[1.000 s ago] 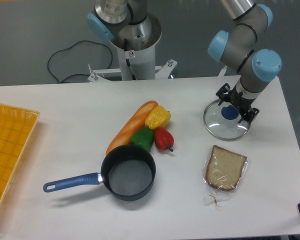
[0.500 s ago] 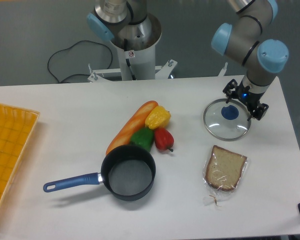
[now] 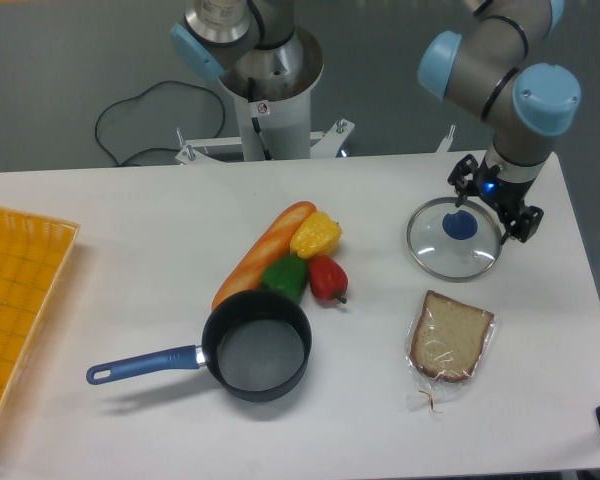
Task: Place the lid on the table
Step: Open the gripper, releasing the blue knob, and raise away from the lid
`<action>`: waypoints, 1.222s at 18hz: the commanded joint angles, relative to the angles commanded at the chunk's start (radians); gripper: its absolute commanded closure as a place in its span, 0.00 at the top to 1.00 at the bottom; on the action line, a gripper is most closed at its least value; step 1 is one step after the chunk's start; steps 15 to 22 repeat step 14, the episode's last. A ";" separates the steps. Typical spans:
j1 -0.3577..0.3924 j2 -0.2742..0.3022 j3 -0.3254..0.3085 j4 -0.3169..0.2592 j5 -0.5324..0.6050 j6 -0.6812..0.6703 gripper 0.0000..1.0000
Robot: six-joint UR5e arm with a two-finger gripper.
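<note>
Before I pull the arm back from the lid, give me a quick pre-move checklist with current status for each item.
1. Lid flat on the table: ok, the rim sits level on the white surface.
2. Gripper free of the blue knob: ok, it is open, up and to the right.
3. Lid clear of the bagged bread slice: ok, a gap shows.
4. Lid fully inside the table edge: ok.
5. Saucepan uncovered: ok.
6. Clearance above the arm: cannot tell.

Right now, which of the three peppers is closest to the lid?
The red pepper: it lies on the right of the cluster, toward the lid; the yellow and green ones sit farther left.
</note>
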 joint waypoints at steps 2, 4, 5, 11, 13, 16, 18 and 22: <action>-0.006 -0.003 0.018 -0.006 0.000 0.000 1.00; -0.006 -0.009 0.054 -0.044 0.005 0.002 1.00; -0.006 -0.015 0.084 -0.081 0.008 0.000 1.00; -0.008 -0.043 0.178 -0.176 0.006 0.000 1.00; -0.008 -0.052 0.204 -0.204 0.005 -0.002 1.00; -0.008 -0.054 0.215 -0.218 0.000 -0.003 1.00; -0.008 -0.054 0.215 -0.218 0.000 -0.003 1.00; -0.008 -0.054 0.215 -0.218 0.000 -0.003 1.00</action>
